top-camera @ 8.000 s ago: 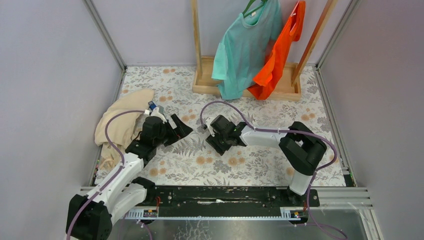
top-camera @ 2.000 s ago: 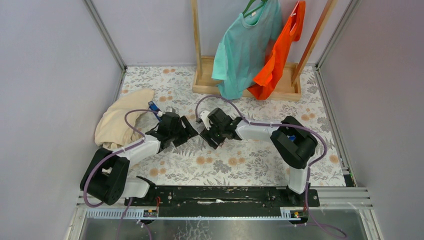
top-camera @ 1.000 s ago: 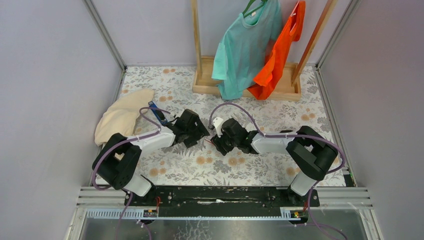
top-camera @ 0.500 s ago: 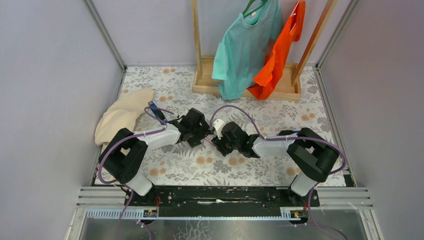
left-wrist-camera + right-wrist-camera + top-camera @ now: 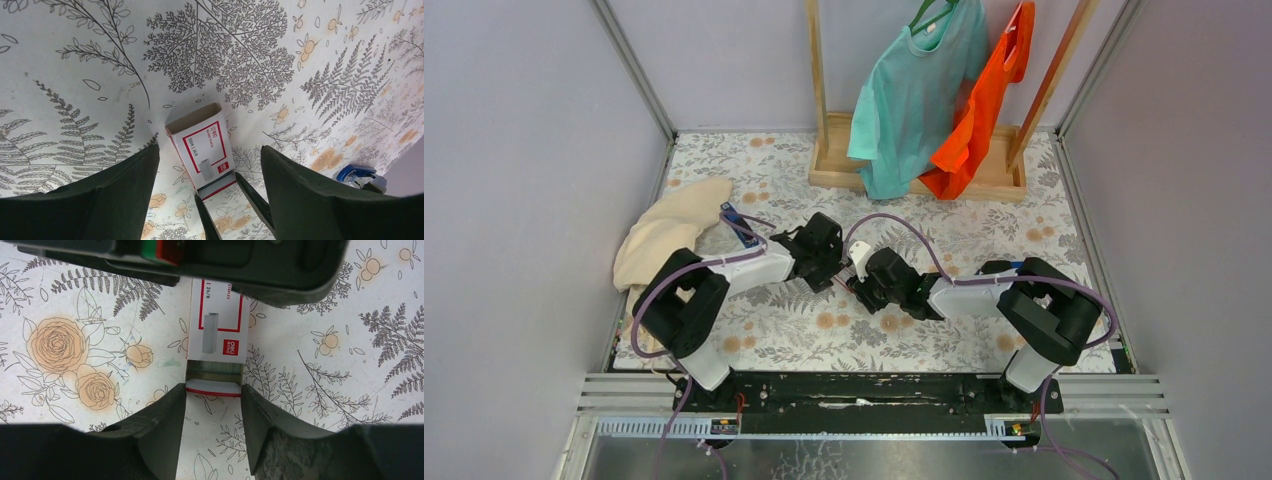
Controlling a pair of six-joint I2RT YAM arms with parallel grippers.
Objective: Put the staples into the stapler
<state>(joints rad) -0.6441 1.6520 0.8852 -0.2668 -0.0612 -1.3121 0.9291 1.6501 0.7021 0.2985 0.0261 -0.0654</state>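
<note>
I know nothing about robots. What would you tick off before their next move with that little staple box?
1. Box opened: ok. The staple box has its flap folded out.
2. Staples reachable: ok. Silvery staples show at the box mouth.
3. Left gripper steadying the box: not ok. Its jaws are open and clear of the box sides.
4. Right gripper gripping the flap: cannot tell. Its fingertips flank the flap.
5. Stapler opened for loading: cannot tell. Only a blue corner shows.
</note>
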